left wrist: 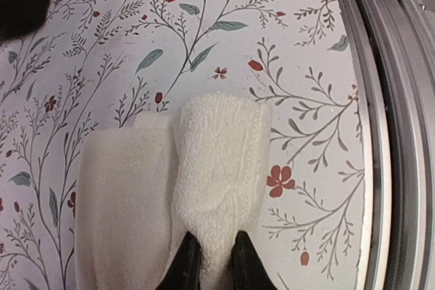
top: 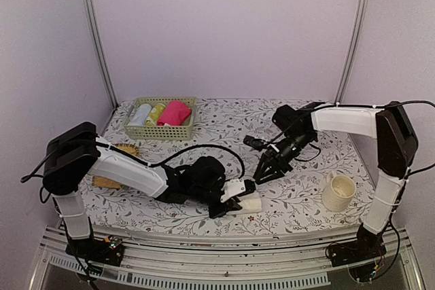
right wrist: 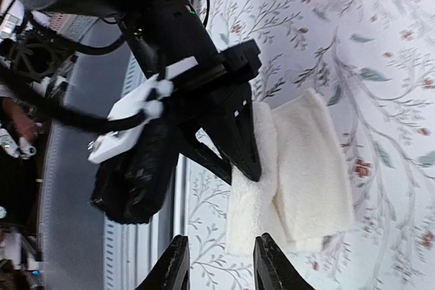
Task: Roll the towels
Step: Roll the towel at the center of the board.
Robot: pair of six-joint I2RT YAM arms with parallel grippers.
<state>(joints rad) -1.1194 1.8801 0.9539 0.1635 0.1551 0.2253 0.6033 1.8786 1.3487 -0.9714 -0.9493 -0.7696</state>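
At the front edge of the table point(top: 224, 117) the cream-white towel point(left wrist: 217, 161) lies partly rolled, likely soft, light and floppy, so best pinched at its thick rolled end, where the left gripper point(left wrist: 212, 263) is clenched on it, while the right gripper point(right wrist: 216, 263) hangs spread and empty nearby

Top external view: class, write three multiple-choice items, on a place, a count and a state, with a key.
1. Where on the table does the mug stand? A near right; B far left; C centre.
2. How many rolled cloths lie in the basket? A one; B three; C five.
3. The left fingers are: A wide open; B shut on the cream towel; C out of view.
Key: 1 A, it stands by the near right edge. 2 B, a pale, a yellow and a pink roll show. 3 B, they pinch its fold.
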